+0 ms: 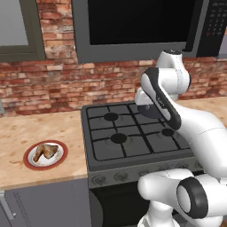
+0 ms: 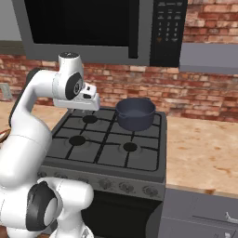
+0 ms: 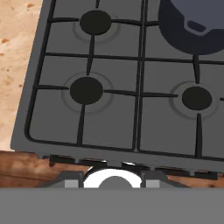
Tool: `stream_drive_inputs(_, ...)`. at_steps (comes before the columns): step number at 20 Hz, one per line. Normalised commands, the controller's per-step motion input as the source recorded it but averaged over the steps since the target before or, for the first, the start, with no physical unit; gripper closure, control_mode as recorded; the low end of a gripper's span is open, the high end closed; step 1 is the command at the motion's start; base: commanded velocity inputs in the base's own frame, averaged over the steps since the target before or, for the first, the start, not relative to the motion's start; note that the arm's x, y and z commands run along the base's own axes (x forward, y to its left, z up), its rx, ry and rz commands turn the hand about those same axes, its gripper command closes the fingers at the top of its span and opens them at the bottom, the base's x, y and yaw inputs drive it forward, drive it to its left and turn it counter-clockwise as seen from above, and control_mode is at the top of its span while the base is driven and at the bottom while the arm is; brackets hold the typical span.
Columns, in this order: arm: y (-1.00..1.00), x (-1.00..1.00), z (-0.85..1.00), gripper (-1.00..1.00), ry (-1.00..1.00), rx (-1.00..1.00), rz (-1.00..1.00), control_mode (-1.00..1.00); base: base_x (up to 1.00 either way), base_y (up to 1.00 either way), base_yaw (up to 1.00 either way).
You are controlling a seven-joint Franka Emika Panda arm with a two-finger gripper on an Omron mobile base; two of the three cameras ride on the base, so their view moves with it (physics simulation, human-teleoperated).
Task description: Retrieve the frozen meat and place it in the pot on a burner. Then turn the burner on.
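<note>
The frozen meat (image 1: 45, 151), a golden-brown chicken piece, lies on a white red-rimmed plate (image 1: 60, 158) on the left counter. The dark blue-grey pot (image 2: 135, 113) stands on the stove's back right grate, and the burner under it is hidden. The pot (image 3: 192, 24) sits at the top right of the hand view, and a sliver of the pot (image 1: 148, 111) peeks out behind my arm. My gripper (image 2: 82, 111) hangs over the front middle of the stove, pointing down. Its fingertips (image 3: 72, 181) stand apart with nothing between them. The gripper (image 3: 111, 180) is far from the meat.
Three bare burners (image 3: 86, 89) lie under black grates on the dark grey stove (image 2: 107, 162). Knobs (image 2: 125, 187) line its front panel. A microwave (image 2: 93, 23) hangs above, with a brick wall behind. Wooden counter (image 2: 200, 148) runs on both sides.
</note>
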Motion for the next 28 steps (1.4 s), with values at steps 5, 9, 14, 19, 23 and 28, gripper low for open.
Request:
stream_drive_inputs(5,0.14,-0.15,-0.01,-1.0,0.0,0.0,-0.02,-1.0,0.0,0.0,0.0)
stream_drive_inputs(9,0.43,-0.26,-0.03,-1.0,-0.03,0.0,-0.16,-1.0,0.0,0.0,0.0)
stream_drive_inputs(14,0.49,-0.4,0.0,-1.0,-0.09,0.0,-0.12,-1.0,0.0,0.0,0.0)
stream_drive_inputs(19,0.55,-0.12,-0.01,-1.0,-0.04,0.0,-0.14,-1.0,0.0,0.0,0.0)
stream_drive_inputs(23,0.82,0.0,-0.02,-1.0,-0.02,0.0,-0.1,-1.0,0.0,0.0,0.0)
stream_drive_inputs(28,0.79,0.0,-0.01,-1.0,0.0,0.0,-0.09,-1.0,0.0,0.0,0.0)
